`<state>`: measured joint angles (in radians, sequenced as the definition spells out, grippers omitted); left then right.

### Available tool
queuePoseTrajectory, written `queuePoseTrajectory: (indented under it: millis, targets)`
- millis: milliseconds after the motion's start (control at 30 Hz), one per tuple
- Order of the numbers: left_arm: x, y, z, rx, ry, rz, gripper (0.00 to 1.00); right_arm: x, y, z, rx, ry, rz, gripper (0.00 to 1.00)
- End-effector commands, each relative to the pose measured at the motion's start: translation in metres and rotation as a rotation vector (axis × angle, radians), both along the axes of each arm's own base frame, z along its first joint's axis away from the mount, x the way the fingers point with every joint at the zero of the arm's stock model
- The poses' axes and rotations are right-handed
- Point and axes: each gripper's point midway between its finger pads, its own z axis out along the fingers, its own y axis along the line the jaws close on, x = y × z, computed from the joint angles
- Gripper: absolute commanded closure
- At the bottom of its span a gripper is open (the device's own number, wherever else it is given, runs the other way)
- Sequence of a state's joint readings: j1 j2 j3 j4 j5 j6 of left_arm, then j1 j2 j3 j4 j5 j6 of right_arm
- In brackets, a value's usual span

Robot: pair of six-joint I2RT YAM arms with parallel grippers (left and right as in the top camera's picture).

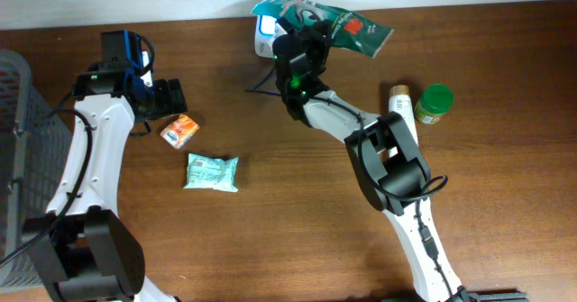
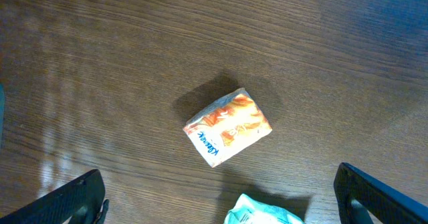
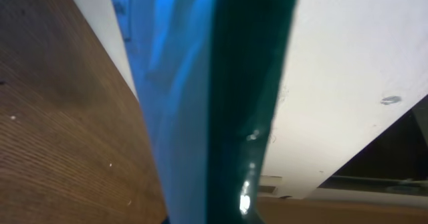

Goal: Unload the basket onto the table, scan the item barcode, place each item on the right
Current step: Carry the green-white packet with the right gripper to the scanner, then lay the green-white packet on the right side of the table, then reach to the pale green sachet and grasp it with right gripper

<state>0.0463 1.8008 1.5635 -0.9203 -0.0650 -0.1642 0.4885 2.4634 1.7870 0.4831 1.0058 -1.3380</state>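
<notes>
We judge scanning in hand: right gripper [image 1: 309, 42] clenched on the green packet [image 1: 357, 28] at the scanner [image 1: 262, 37], left gripper [image 1: 170, 97] released; next, release the packet.

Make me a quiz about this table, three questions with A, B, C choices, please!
1. What is the right tool doing?
A) shut on the green bag
B) open and empty
C) shut on a spoon

2. What colour is the Kleenex tissue pack?
A) purple
B) orange and white
C) black

3. Where is the green-lidded jar?
A) in the right tool
B) on top of the tissue pack
C) beside the tan-capped bottle

Answers:
1. A, because the bag sticks out from the closed tool at the far edge of the table.
2. B, because the left wrist view shows orange print on a white wrapper.
3. C, because the overhead view shows the jar standing next to the bottle on the table.
</notes>
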Motion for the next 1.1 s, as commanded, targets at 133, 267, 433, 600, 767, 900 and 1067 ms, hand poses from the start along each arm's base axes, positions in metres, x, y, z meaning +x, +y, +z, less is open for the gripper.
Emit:
queuePoseTrajectory:
  millis: [133,267,433,600,767,900,1067]
  targets:
    - [0.002,0.003,0.009,0.013,-0.023,0.002,0.01,-0.048,0.01,0.123,0.314,-0.05,0.057,0.96]
    - [0.002,0.003,0.009,0.013,-0.023,0.002,0.01,-0.11,0.025,0.148,0.9,0.135,0.181,0.96]
    - [0.002,0.003,0.009,0.013,-0.023,0.002,0.01,-0.184,0.001,0.129,1.473,0.511,0.012,0.96]
    - [0.002,0.003,0.009,0.013,-0.023,0.002,0.01,-0.216,-0.091,0.039,1.664,0.748,-0.443,0.96]
    - [0.002,0.003,0.009,0.013,-0.023,0.002,0.01,-0.256,-0.14,-0.048,1.595,0.852,-0.68,0.95]
    - [0.002,0.003,0.009,0.013,-0.023,0.002,0.01,-0.262,-0.173,-0.055,1.603,0.793,-0.769,0.56]
    - [0.002,0.003,0.009,0.013,-0.023,0.002,0.01,-0.25,-0.169,-0.021,1.614,0.779,-0.726,0.37]
